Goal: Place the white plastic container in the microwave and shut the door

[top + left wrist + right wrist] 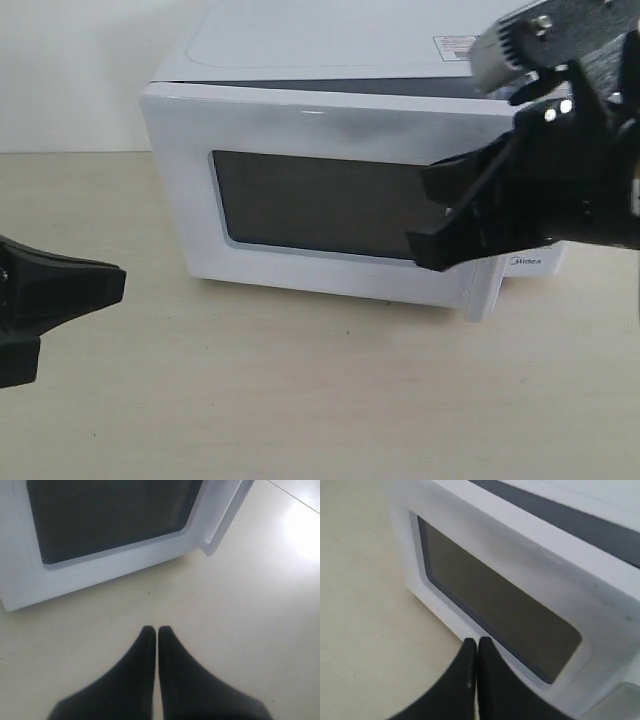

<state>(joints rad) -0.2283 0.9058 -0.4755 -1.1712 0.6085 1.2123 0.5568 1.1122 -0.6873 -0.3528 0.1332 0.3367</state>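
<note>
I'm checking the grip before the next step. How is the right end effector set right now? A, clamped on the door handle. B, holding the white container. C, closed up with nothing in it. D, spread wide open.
C: the right wrist view shows the right end effector closed tip to tip with nothing in it, poised in front of the door.

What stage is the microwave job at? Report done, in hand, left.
Done: unclear; the white plastic container is nowhere in view, and the dark window hides the inside of the white microwave. In hand: the shut right hand is at the white side-hinged door, which looks slightly ajar. Left: shut that gap.
</note>
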